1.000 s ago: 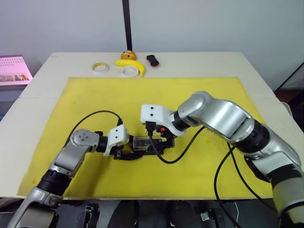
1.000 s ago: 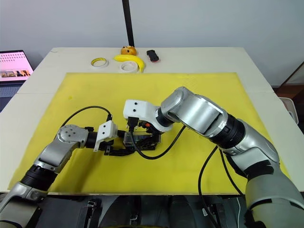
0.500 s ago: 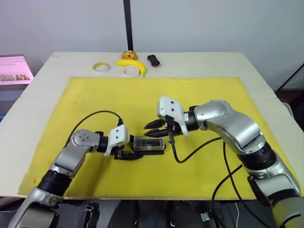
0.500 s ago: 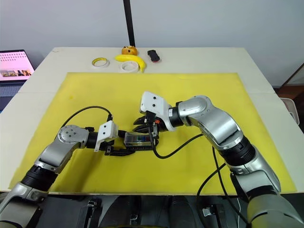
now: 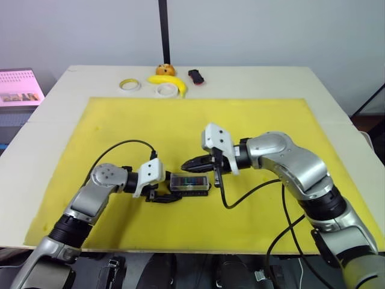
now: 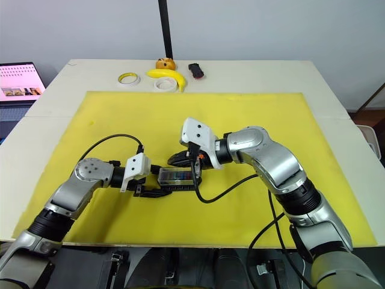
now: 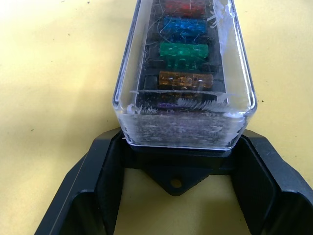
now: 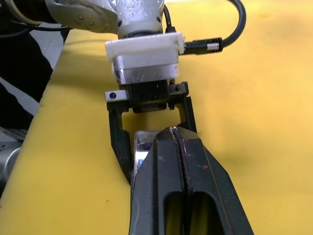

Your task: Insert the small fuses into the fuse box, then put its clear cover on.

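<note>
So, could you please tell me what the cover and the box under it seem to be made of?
The cover looks like clear, glossy hard plastic: the coloured fuses show through it, and fine white scratches mark its surface. The box looks like matte black moulded plastic, judging by its dull end tab with a mounting hole.

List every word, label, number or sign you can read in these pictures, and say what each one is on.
No text can be read anywhere.
The screen at the table's left edge shows a pink page with a strip of pictures; any writing on it is too small to read.
The fuses under the clear cover show no legible ratings.
The tape rolls and the fuse box carry no visible marking.
</note>
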Tool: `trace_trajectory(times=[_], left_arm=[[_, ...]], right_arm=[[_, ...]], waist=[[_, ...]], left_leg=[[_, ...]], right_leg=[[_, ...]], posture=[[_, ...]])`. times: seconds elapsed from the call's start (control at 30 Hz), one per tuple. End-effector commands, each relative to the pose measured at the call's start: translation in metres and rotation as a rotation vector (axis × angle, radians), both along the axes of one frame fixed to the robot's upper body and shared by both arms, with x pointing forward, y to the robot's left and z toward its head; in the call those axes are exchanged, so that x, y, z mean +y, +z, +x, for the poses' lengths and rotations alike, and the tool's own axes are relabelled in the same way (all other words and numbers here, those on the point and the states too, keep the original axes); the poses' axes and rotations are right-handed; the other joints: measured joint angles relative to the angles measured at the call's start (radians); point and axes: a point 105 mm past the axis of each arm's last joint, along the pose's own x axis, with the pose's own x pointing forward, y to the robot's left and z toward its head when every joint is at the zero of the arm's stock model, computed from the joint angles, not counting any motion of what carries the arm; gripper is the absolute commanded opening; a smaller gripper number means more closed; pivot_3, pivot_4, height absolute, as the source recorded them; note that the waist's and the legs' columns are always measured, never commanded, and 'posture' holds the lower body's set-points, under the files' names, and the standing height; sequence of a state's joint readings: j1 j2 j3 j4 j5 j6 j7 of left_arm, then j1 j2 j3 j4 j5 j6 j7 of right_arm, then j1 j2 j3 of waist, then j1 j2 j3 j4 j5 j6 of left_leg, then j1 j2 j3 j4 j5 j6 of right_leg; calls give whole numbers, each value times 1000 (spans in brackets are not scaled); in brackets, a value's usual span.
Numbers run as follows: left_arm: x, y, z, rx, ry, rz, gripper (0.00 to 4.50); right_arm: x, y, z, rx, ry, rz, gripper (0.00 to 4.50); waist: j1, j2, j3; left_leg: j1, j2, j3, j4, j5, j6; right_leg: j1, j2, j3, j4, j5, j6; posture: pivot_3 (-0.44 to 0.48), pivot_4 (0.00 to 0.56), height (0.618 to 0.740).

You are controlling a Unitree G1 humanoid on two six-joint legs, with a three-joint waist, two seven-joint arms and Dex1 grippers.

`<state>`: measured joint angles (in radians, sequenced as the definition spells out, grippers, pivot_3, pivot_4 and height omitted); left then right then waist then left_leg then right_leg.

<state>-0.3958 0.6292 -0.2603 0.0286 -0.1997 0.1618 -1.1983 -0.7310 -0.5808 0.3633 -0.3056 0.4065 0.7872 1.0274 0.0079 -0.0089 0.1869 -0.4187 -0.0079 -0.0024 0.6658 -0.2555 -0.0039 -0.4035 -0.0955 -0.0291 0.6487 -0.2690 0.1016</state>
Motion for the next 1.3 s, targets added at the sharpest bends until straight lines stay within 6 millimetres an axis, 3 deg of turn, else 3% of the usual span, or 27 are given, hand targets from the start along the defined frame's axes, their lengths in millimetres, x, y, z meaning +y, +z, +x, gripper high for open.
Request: trace_trajectory(times=[0.03,0.13,0.2,0.5,0.63,0.77,0.97,1.13,1.27,1.3], left_arm=[[1,-12,-1,22,9,45,2539],[0,-12,-1,19,9,43,2539],[-1,-12,-2,18,10,39,2539],[0,-13,-3,20,16,37,2539],[0,-12,-3,20,17,36,2539],[1,-11,-2,20,13,39,2539],[-4,-5,7,-11,8,34,2539],[-5,-6,9,18,0,36,2539],[1,-8,6,45,2,58,4419],[4,-6,6,49,10,54,4466]], right_arm=[[-1,-32,-8,54,24,-90,26],[-13,-79,-2,79,-27,-258,26],[-17,-87,0,87,-45,-284,26],[-9,-51,10,65,-62,-168,26],[-2,-25,11,63,-59,-81,26],[-1,16,4,52,-29,33,26],[-38,33,11,-114,-107,-45,26],[-70,29,3,-135,-138,-109,26],[-78,26,-1,-145,-173,-128,0],[-78,26,0,-150,-191,-123,0]], waist=[[1,0,0],[-2,1,-2],[-3,1,-4],[-4,1,-11],[-3,1,-11],[0,2,-11],[8,1,-10],[6,1,-10],[4,1,-10],[4,1,-10]], left_leg=[[0,0,0,0,0,0],[0,0,1,0,0,0],[7,0,1,-1,0,0],[12,1,0,-2,0,0],[11,1,0,-2,0,0],[8,1,0,-2,-1,0],[7,0,-1,-2,-1,1],[7,-1,-1,-2,-1,1],[7,0,-1,-2,-1,1],[7,0,-1,-2,-1,1]], right_leg=[[0,0,0,0,0,0],[0,0,0,0,0,0],[7,0,0,-1,0,0],[12,0,0,-3,-1,0],[10,-1,0,-2,-1,0],[7,-3,0,-2,-1,0],[7,-5,0,-4,-1,-2],[8,-6,0,-6,-3,-4],[8,-6,0,-6,-2,-4],[8,-6,0,-6,-2,-4]], posture=[[0,150,740],[0,150,740],[0,150,740],[0,150,740],[0,150,740],[0,150,740],[0,150,740],[0,150,740],[0,150,740],[0,150,740]])
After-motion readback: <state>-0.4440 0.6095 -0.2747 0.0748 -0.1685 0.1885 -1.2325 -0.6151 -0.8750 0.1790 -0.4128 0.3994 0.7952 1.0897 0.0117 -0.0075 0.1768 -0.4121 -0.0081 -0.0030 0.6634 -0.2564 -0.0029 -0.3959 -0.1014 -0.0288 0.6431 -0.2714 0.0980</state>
